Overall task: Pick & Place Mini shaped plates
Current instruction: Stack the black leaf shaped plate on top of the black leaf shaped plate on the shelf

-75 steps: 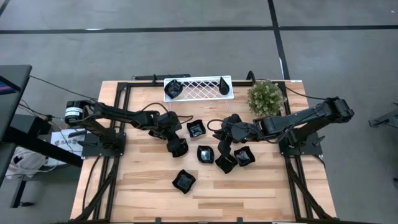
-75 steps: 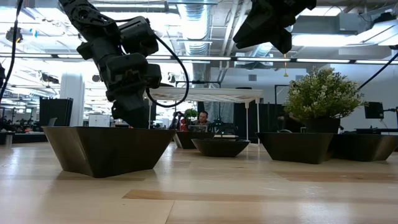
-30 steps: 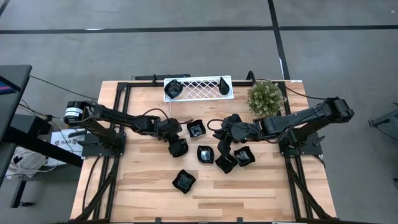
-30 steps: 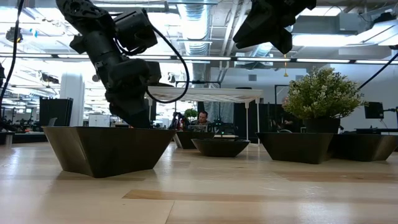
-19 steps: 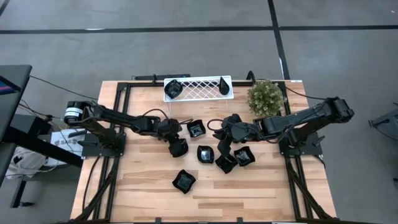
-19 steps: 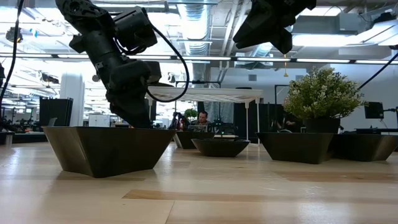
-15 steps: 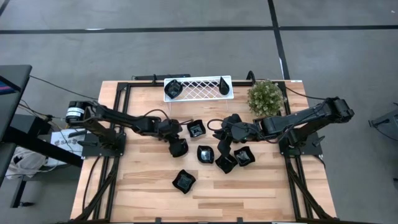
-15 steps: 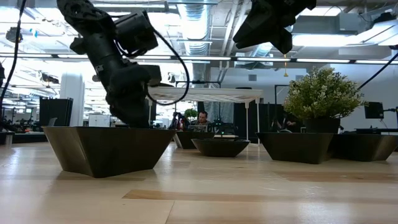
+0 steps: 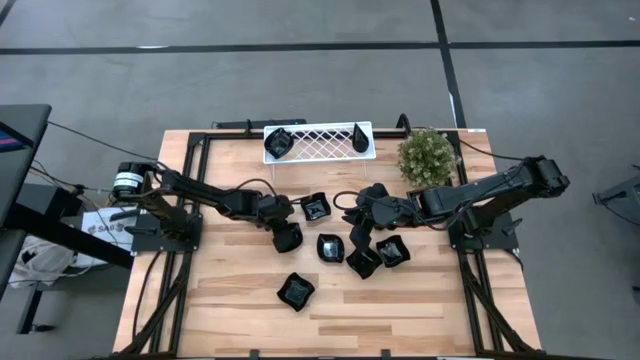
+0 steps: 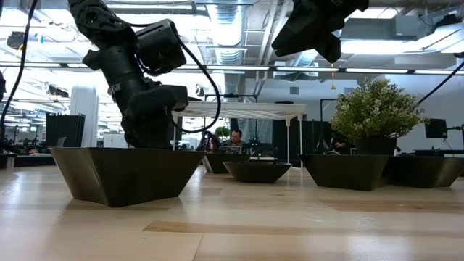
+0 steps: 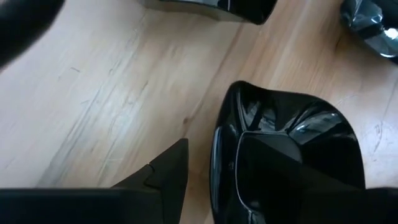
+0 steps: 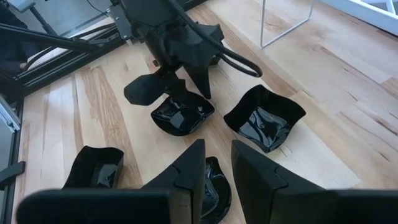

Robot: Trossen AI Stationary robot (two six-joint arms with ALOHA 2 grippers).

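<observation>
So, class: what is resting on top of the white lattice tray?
On the white lattice tray: a squarish glossy black dish at one end, a teardrop-shaped black dish at the other. Beneath them is hidden.

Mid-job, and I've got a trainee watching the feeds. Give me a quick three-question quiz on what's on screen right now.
1. How many mini shaped plates lie in the white lattice tray?
2. True or false: the left gripper has lifted a plate clear of the table.
3. Where does the plant stand?
A. between the two arms
B. at the table's far edge, on the right arm's side, beside the tray
C. inside the tray

Key:
1. Two: one squarish, one teardrop-shaped.
2. False: its fingers are open, down at a plate that rests on the table.
3. B
</observation>
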